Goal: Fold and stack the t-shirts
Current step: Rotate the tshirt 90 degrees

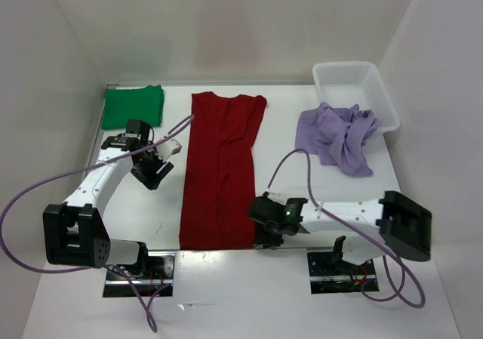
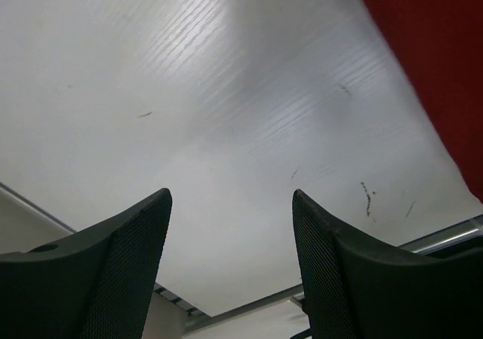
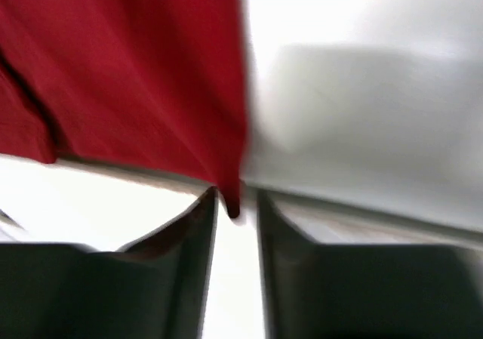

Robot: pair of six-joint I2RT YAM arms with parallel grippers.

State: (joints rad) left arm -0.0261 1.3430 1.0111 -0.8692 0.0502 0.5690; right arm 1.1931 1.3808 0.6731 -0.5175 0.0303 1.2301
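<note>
The dark red t-shirt [image 1: 223, 173] lies flat lengthwise in the middle of the table, folded into a long narrow strip. My right gripper [image 1: 259, 233] is at its near right corner. In the right wrist view the jaws [image 3: 235, 197] stand a narrow gap apart, and the red shirt [image 3: 136, 75] has its corner tip hanging between the fingertips. My left gripper [image 1: 153, 173] hovers left of the shirt, open [image 2: 230, 195] over bare table, with the red cloth [image 2: 438, 52] off to one side. The green t-shirt [image 1: 133, 106] lies folded at the back left. The lavender t-shirt [image 1: 339, 135] is crumpled at the back right.
A white lattice basket [image 1: 346, 66] stands at the back right corner, with the lavender shirt spilling against its front. White walls close in the table [image 1: 294, 120] on three sides. Purple cables loop from both arms.
</note>
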